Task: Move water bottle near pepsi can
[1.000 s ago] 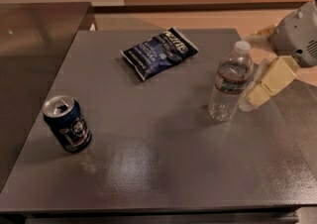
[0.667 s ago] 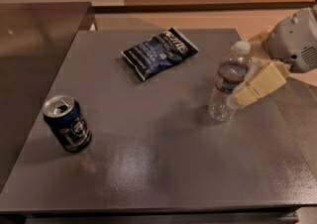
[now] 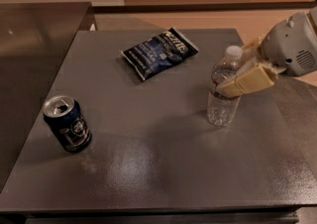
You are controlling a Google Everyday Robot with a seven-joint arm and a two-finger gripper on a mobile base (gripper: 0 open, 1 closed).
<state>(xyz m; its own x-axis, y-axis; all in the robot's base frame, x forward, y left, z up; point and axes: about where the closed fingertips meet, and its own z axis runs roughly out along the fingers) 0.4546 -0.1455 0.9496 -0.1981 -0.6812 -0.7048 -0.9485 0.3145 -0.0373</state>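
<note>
Clear plastic water bottle [image 3: 221, 109] stands upright, right side of grey tabletop [image 3: 158, 163], well apart from pepsi can [image 3: 68, 124] near left front edge. Claw [image 3: 232, 72] comes from right at label height, against bottle's upper half; likely a side approach to suit tall narrow body and avoid tipping. Cannot tell whether claw clamps bottle. Blue chip bag [image 3: 158, 52] lies flat toward back, off direct line to can. Carry judged not yet begun.
</note>
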